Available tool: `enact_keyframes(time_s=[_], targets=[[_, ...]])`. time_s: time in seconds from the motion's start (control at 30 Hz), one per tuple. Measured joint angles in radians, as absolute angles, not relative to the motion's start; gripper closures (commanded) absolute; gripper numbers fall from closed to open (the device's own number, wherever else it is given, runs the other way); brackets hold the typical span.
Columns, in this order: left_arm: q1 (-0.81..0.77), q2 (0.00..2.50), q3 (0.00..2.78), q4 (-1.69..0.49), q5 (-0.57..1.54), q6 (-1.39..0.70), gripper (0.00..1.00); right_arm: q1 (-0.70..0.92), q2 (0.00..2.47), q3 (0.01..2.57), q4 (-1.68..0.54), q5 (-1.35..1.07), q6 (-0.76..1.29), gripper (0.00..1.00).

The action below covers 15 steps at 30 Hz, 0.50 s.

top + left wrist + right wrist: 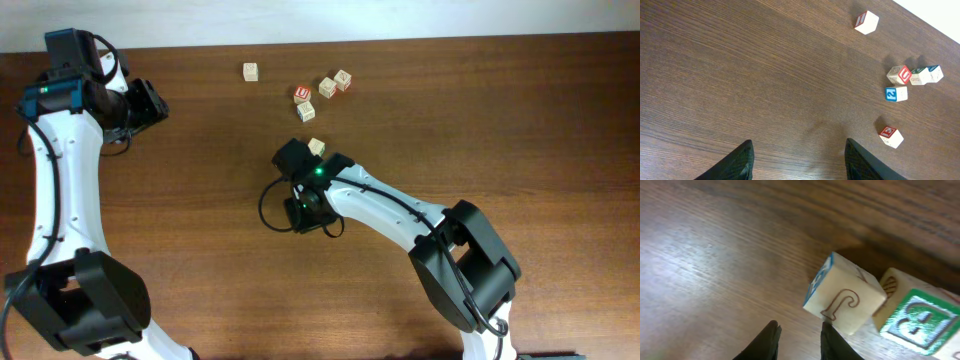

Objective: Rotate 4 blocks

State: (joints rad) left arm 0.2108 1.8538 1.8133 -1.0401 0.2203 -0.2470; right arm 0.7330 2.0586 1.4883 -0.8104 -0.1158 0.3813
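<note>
Blocks (327,87) sit on table (520,130), bunched toward its far edge. Landmark = red-top cube (304,92).
- Pair (343,80): just R of red-top cube, the two touching each other.
- Front block (306,108): just on near side of red-top cube, almost touching it.
- Lone block (250,71): L of red-top cube & a bit farther back, well apart.
- Stray block (316,147): near side of red-top cube, well apart from it.

Right wrist view:
- P block (845,300): pale face w/ brown letter, blue print on its side face.
- B block (917,322): green letter in green frame, just beside P block, partly cut by frame edge. Touching or not, can't tell.
- Can't tell which overhead blocks these two are, so no placing vs red-top cube.

Right gripper (800,339): fingers drawn near each other w/ a thin gap. Only bare wood in the gap, nothing pinched. P block lies just ahead of the tips. One tip is v. near its lower corner, contact unclear. From overhead, the gripper head is just beside stray block, near side of red-top cube.

Left gripper (799,146): fingers spread wide, nothing between, over bare table. It is L of red-top cube & well apart from all blocks.
</note>
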Motion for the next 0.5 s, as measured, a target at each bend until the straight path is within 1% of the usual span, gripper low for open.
enact_keyframes(time_s=[0.1, 0.13, 0.17, 0.2, 0.3, 0.43, 0.5], targets=[[0.211, 1.854, 1.813, -1.04, 0.22, -0.247, 0.44, 0.733, 2.059, 1.488, -0.81, -0.095, 0.369, 0.72], [0.211, 1.854, 1.813, -1.04, 0.22, -0.247, 0.44, 0.733, 2.059, 1.488, -0.81, -0.093, 0.365, 0.73], [0.211, 1.854, 1.813, -1.04, 0.22, -0.247, 0.43, 0.733, 2.059, 1.488, -0.81, -0.093, 0.363, 0.77], [0.211, 1.854, 1.813, -1.04, 0.22, -0.247, 0.43, 0.733, 2.059, 1.489, -0.82, -0.09, 0.36, 0.78], [0.211, 1.854, 1.813, -1.041, 0.22, -0.247, 0.44, 0.736, 2.063, 1.54, -0.895, -0.091, 0.336, 0.77], [0.211, 1.854, 1.813, -1.041, 0.22, -0.247, 0.44, 0.776, 2.065, 1.605, -0.814, -0.093, 0.316, 0.78], [0.211, 1.854, 1.813, -1.04, 0.22, -0.247, 0.44, 0.79, 2.086, 1.607, -0.781, -0.08, 0.308, 0.8]])
